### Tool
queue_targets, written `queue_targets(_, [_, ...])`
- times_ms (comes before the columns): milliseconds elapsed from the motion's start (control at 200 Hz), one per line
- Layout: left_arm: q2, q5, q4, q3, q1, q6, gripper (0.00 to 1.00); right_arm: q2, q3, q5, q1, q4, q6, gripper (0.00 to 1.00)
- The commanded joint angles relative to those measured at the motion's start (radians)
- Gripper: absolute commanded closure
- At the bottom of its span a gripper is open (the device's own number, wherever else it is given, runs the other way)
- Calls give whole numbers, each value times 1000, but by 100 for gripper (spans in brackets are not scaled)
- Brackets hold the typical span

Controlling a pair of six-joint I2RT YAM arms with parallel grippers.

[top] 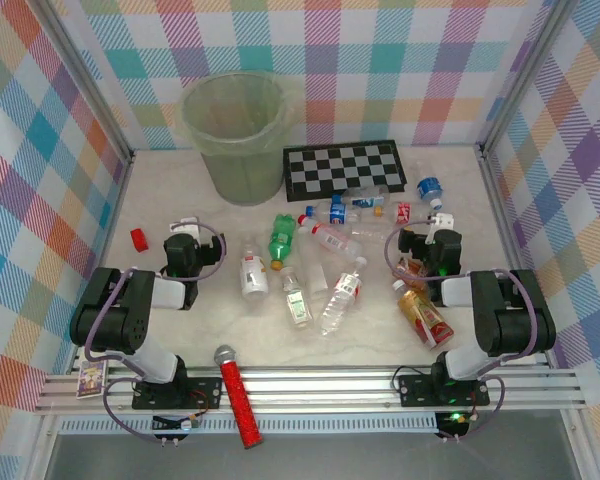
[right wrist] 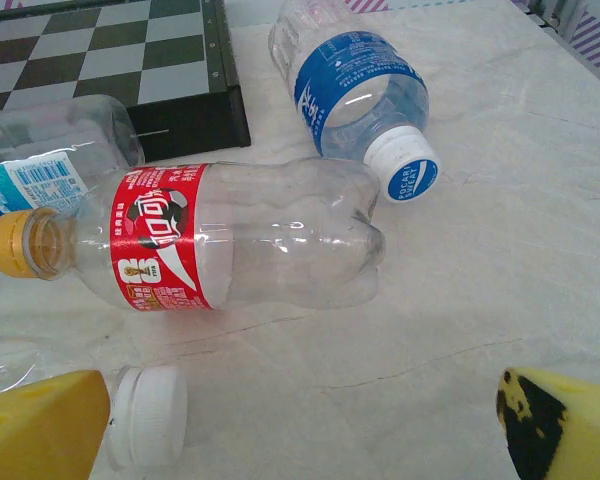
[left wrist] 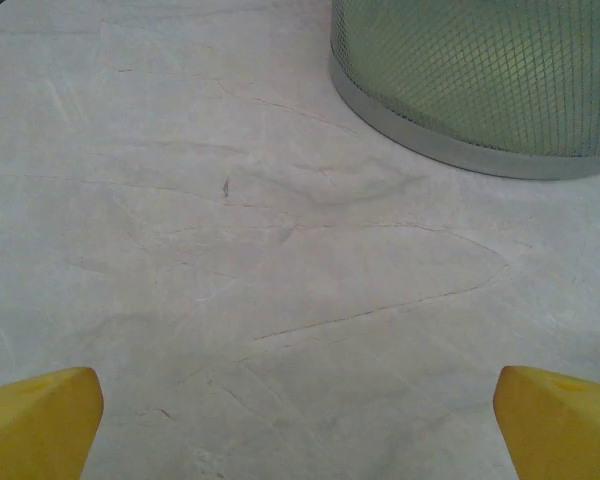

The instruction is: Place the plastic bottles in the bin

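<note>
The pale-green bin stands at the back left; its mesh-patterned base is up and to the right in the left wrist view. Several plastic bottles lie scattered mid-table, among them a green one and a brown-amber one. My left gripper is open over bare table. My right gripper is open just short of a clear red-labelled bottle lying on its side. Beyond it lies a blue-labelled bottle, and a white cap sits by the left finger.
A black-and-white chequered board lies right of the bin, with bottles against its front edge. A small red block sits left of my left gripper. A red microphone lies across the near rail. Walls enclose three sides.
</note>
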Motion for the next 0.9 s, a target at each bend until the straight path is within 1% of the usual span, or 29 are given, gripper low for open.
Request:
queue_targets(0, [-11, 10, 7, 15, 6, 9, 0, -12, 2, -17, -3, 31, -11, 1])
queue_targets(590, [-11, 17, 0, 18, 9, 7, 0, -11, 5, -19, -3, 24, -8, 1])
queue_targets(850, [-12, 26, 2, 19, 12, 6, 0, -13, 5, -39, -10, 24, -9, 1])
queue_targets(895, [-25, 35, -38, 33, 12, 9, 0, -22, 16, -46, -11, -2, -13, 1])
